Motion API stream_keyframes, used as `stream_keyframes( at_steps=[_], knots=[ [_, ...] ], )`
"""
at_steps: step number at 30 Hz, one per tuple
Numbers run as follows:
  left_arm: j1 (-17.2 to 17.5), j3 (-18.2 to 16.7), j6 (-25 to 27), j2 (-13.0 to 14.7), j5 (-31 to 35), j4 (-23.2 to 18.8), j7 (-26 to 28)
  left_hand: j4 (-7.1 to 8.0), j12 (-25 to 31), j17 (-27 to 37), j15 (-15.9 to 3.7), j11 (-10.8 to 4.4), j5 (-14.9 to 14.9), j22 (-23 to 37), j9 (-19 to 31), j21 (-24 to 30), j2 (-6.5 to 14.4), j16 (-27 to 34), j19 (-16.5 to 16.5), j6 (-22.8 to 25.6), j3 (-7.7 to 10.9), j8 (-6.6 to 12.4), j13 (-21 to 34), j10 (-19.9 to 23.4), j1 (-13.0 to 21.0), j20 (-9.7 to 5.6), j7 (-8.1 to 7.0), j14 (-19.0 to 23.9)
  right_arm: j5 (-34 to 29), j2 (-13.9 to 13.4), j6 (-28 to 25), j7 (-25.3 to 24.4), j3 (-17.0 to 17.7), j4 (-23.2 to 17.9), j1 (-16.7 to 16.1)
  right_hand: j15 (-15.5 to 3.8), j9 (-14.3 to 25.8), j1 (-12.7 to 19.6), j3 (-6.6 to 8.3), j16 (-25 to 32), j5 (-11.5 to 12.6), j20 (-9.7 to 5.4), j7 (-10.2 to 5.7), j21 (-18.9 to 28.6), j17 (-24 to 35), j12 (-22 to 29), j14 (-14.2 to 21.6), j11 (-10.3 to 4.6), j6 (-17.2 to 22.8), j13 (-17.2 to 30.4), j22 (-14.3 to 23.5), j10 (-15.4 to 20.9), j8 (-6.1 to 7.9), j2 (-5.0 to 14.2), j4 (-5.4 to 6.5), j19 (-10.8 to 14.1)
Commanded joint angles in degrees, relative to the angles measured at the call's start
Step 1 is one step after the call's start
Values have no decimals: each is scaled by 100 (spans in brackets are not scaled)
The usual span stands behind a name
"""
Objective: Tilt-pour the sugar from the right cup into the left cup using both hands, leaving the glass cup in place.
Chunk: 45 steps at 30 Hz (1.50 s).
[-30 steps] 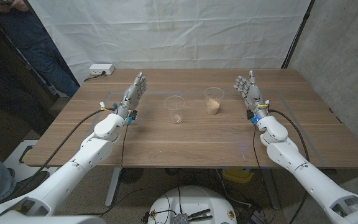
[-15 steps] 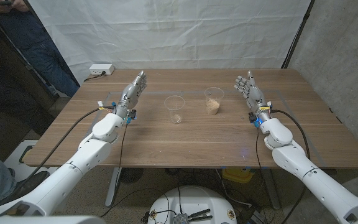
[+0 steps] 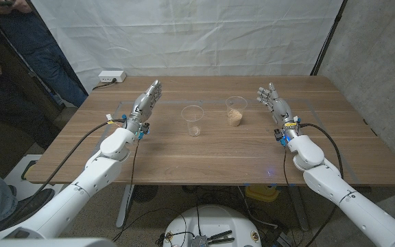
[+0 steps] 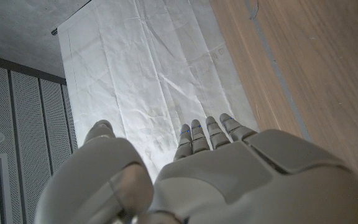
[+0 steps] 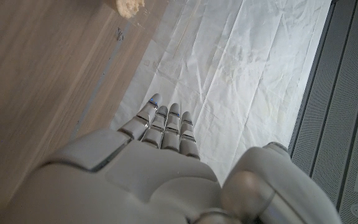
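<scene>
- Since a second ago, both forearms have edged outward along the desk point(image 3: 204, 154): the right robot hand point(image 3: 271, 100) has drawn a little closer to the sugar cup, while the left robot hand point(image 3: 147, 99) has barely shifted; both cups sit where they sat.
- Pouring has not begun. The right cup point(image 3: 236, 110), a clear plastic cup with a small heap of pale brown sugar point(image 3: 235, 118) in its bottom, stands upright at mid-desk; just to its left stands the left cup point(image 3: 193, 120), clear and seemingly empty, also upright.
- Each cup's long axis runs vertical, mouth up, wider at the rim than at the base.
- Neither robot hand touches a cup. The left one waits well to the left of the empty cup, the right one near the sugar cup on its right side; both stand with fingers spread and reaching toward the far side, holding nothing. Both wrist views show the fingers straight and parted.
- Everything is left to do, by this reading: grasp the sugar cup, steady the receiver, tilt and empty.
- Far left, a white power strip point(image 3: 112, 76) lies on the desk's corner; a person point(image 3: 5, 65) stands beyond it.
</scene>
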Motion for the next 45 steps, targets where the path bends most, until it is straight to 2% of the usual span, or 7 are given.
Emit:
stream_keyframes(
  at_steps=[1,7,16,19,26,33,45],
  knots=[
    [136,-15,-102,84,65,-81,-75,-36,1,12,4,-25,40,26,33,-10,-12,-19,8,32,17,20,23,6,81,-141,2,-2,-702,-122,-6,-423,-38,-168,-184,-116,21,401,29,-9,72,-288,-34,-68,13,-16,108,-143,-103,6,24,35,-18,-84,-245,153],
    [158,15,-147,84,117,-107,-93,-53,-18,13,2,-24,37,28,33,-30,-10,-42,-30,19,16,6,23,-22,118,-139,-8,-45,-1015,-267,-245,-492,-99,-226,-138,-135,34,1128,66,-136,230,-317,17,-316,6,-227,-220,-118,-603,-5,27,-387,-147,-331,-695,20],
    [288,-5,-174,102,171,-250,3,-67,-22,15,1,-27,33,29,34,-36,-8,-44,-37,19,12,-3,24,-12,149,-136,-18,-40,-1631,-652,-1059,-734,-164,-798,-212,-69,47,1619,78,-139,439,-348,212,-505,7,-296,-539,-64,-1195,1,22,-774,-196,-422,-941,-55],
    [307,0,-185,87,178,-272,20,-69,-16,16,5,-11,31,30,34,-36,-8,-43,-36,24,10,-4,25,8,156,-134,-22,-35,-1880,-665,-1187,-943,-193,-837,-215,8,53,1935,82,-171,547,-321,195,-697,6,-325,-853,25,-1267,3,24,-1058,-131,-465,-1058,-329],
    [341,26,-177,81,219,-346,49,-72,-18,17,-10,-27,27,31,34,-37,-6,-42,-34,48,4,-1,25,15,166,-130,-20,-26,-2086,-704,-1283,-1043,-275,-812,-175,10,56,2018,56,-161,597,-341,212,-757,5,-329,-1014,35,-1364,4,26,-1238,-144,-479,-1059,-402],
    [448,-27,-225,68,148,-473,81,-70,-10,21,-11,-30,20,32,35,-34,-3,-38,-18,118,-8,16,26,55,171,-122,-8,-7,-2374,-699,-1542,-1215,-411,-850,-141,66,63,2215,30,-62,674,-360,478,-692,-3,-232,-822,51,-1354,2,16,-1182,-77,-481,-1073,-55],
    [663,-117,-189,98,157,-786,262,-51,17,26,-20,-5,8,35,36,-13,12,-15,52,223,-35,34,28,165,157,-95,-15,75,-2271,-571,-1218,-900,-688,-185,233,-61,70,2276,-34,-81,731,-423,230,-736,0,-197,-734,-18,-1257,0,16,-1092,-50,-466,-1015,53]
  ],
)
